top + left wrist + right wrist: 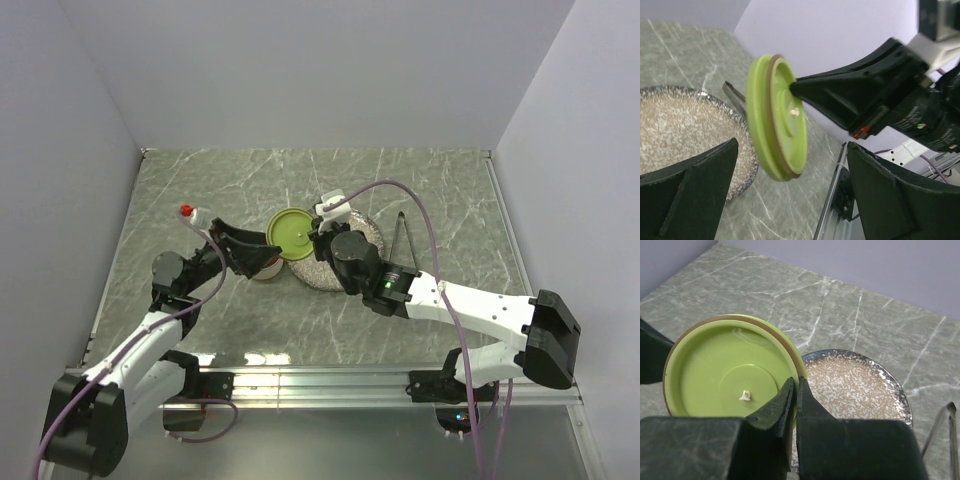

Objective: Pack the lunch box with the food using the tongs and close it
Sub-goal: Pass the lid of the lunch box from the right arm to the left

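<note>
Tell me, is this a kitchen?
Likely a robot lab bench, not a kitchen: plain white walls box in a marble-look table, and two robot arms are bolted to a metal rail.

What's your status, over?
Right tool shut on lid rim, lid held in the air. Left tool open, over lunch box. Tongs lie right of plate, out of the way.

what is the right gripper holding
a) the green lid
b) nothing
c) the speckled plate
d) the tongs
a: the right gripper is shut on the rim of the green lid, while the tongs lie on the table beside the plate.
</note>
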You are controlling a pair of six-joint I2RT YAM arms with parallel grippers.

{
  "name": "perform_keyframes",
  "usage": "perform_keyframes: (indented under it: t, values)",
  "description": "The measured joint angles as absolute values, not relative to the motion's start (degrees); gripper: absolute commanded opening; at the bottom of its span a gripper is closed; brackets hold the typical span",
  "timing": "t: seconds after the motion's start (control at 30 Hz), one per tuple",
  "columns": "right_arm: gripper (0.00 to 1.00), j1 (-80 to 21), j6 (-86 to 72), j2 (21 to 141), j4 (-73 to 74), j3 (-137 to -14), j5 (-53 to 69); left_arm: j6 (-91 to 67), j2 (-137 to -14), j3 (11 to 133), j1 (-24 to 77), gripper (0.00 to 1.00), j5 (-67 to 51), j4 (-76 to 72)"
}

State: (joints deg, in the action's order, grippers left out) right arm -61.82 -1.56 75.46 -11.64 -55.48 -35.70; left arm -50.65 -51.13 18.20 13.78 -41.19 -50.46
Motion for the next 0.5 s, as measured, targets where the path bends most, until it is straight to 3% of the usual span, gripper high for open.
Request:
perform_keyframes:
  t: [0.13,0.43,0.5]
  values:
    - [0.0,-61.82,-1.56,75.46,-12.78,-55.53,-34.33,-50.52,-54.61,18.2,14.83,0.93,-41.1,-50.61]
    - [0.0,-61.82,-1.61,75.9,-13.47,-55.59,-31.79,-48.9,-58.26,18.76,17.37,0.59,-37.82,-50.98]
    - [0.0,-61.82,-1.58,76.29,-13.74,-55.59,-31.33,-48.84,-60.42,19.49,17.96,0.45,-37.58,-51.88]
